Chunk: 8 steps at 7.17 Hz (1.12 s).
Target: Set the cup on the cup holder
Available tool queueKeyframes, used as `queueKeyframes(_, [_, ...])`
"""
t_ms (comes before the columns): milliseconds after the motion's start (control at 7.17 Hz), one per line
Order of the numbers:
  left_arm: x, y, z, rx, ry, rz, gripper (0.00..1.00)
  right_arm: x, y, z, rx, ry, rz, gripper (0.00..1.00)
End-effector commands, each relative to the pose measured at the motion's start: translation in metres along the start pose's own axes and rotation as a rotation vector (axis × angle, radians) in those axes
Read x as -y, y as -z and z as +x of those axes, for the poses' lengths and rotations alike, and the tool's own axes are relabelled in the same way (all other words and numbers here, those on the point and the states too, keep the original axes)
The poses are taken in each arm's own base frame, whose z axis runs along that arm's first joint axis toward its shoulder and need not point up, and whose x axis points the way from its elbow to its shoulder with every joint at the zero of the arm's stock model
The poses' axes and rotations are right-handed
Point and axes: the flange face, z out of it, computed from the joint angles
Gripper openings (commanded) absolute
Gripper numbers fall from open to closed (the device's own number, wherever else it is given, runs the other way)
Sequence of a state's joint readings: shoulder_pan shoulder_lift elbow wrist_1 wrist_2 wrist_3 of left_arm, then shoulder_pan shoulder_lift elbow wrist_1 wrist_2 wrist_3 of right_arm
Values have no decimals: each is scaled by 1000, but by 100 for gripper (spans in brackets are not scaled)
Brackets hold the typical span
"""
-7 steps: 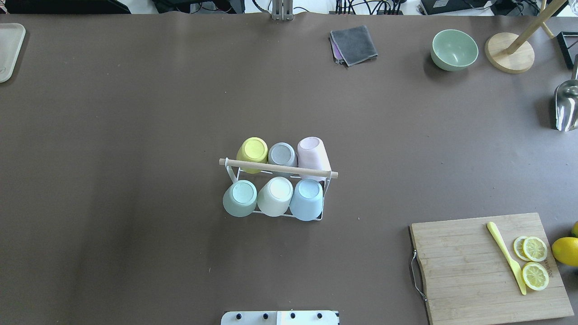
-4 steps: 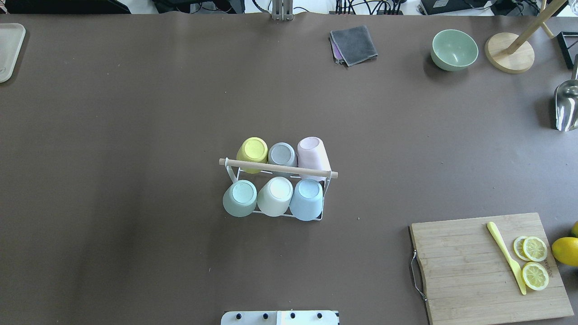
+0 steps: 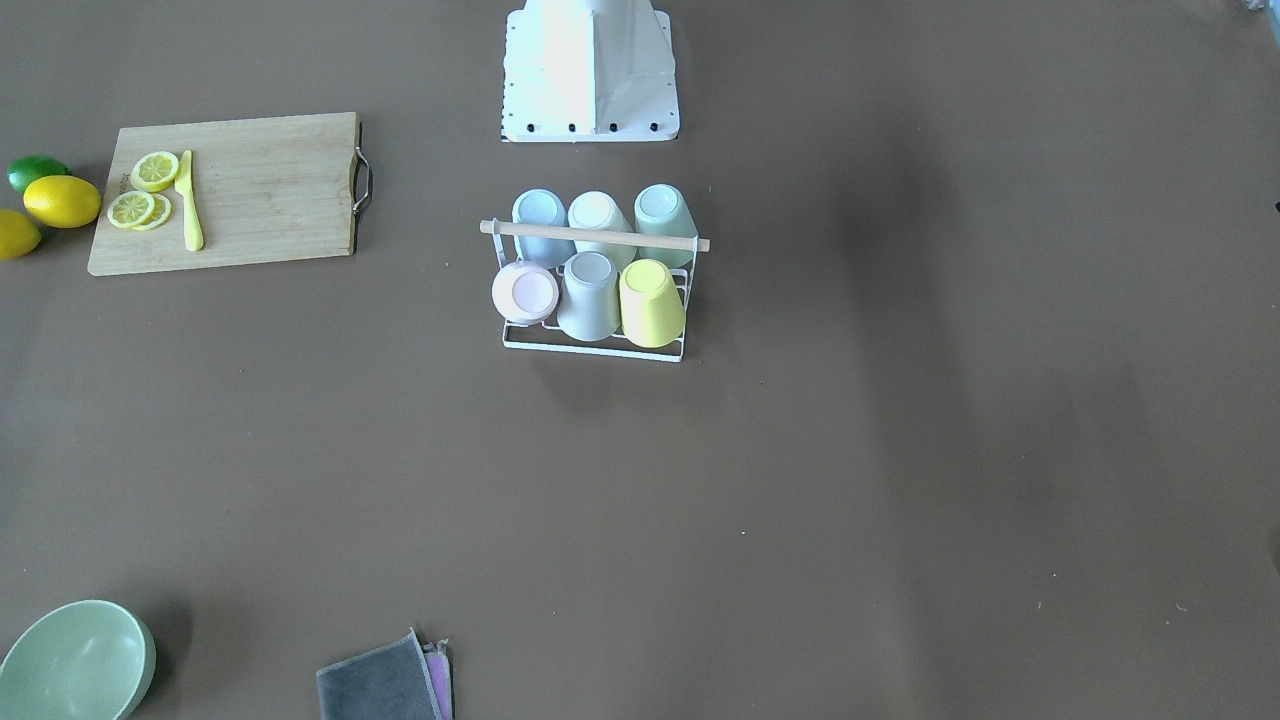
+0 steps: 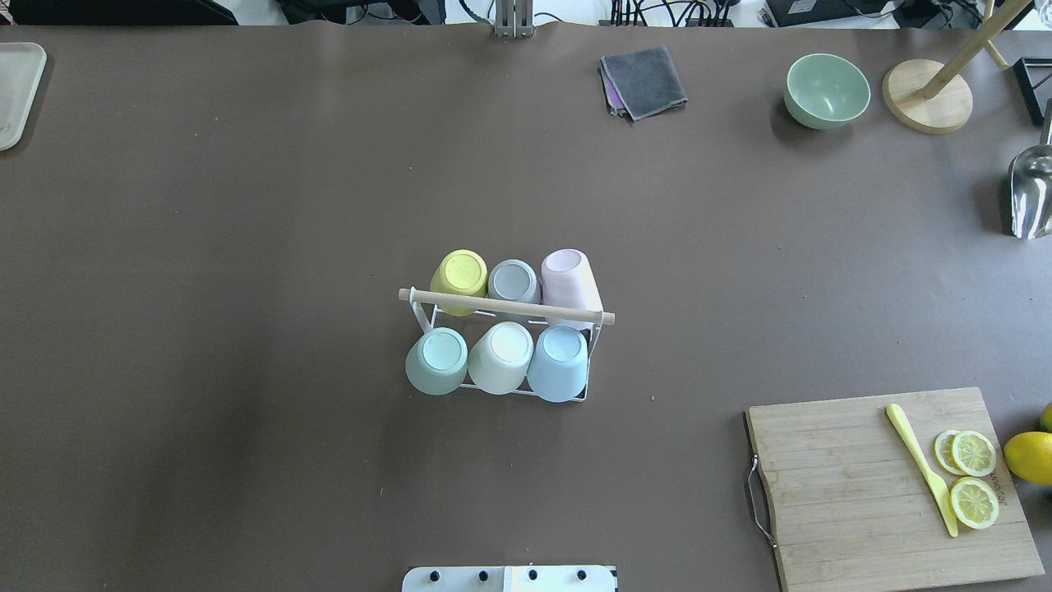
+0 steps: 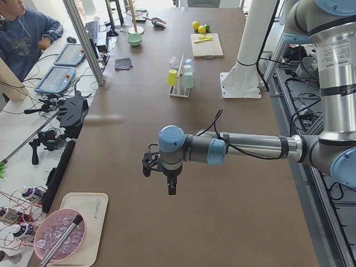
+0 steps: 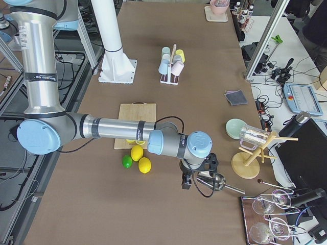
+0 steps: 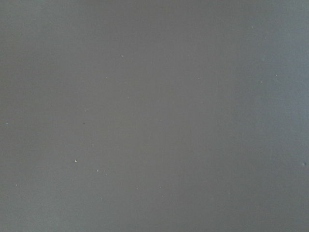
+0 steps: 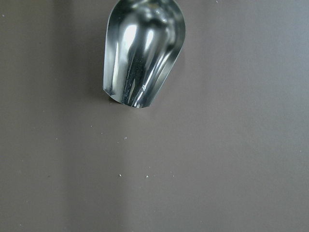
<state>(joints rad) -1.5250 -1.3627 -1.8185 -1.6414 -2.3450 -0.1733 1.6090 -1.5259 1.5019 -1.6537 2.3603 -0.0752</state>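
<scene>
Standing at the middle of the table (image 4: 246,247), the cup holder (image 4: 507,305) carries six upturned cups in two rows of three, one row on each side of its wooden rod. The yellow cup (image 4: 460,275), grey cup (image 4: 514,282) and pink cup (image 4: 567,275) sit on the side away from the robot. The green cup (image 4: 437,360), white cup (image 4: 503,356) and blue cup (image 4: 559,362) sit on the near side. No loose cup shows on the table, so I judge the placing finished, with both arms parked.

The left fingers (image 5: 171,188) hang over bare table, well apart from the holder. The right fingers (image 6: 185,182) hover just beside a metal scoop (image 8: 144,53) at the opposite end. Both appear only in the side views, so I cannot tell how far either pair is spread, but neither grips anything.

Every place looks filled, so the next move probably calls for nothing beyond keeping clear of the rack.
</scene>
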Motion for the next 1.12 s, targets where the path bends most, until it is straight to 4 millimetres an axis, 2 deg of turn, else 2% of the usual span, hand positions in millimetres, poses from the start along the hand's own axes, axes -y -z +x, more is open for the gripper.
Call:
queueKeyframes(0, [-8, 8, 4, -4, -6, 11, 98, 1, 4, -4, -2, 8, 8, 100])
queueKeyframes(558, [-11, 1, -4, 0, 18, -11, 98, 0, 7, -1, -1, 3, 14, 100])
queueKeyframes(837, [-11, 10, -5, -3, 24, 11, 97, 0, 8, -1, -1, 3, 16, 100])
queueKeyframes(976, [-12, 11, -15, 0, 47, 15, 98, 0, 9, -3, -3, 6, 19, 100])
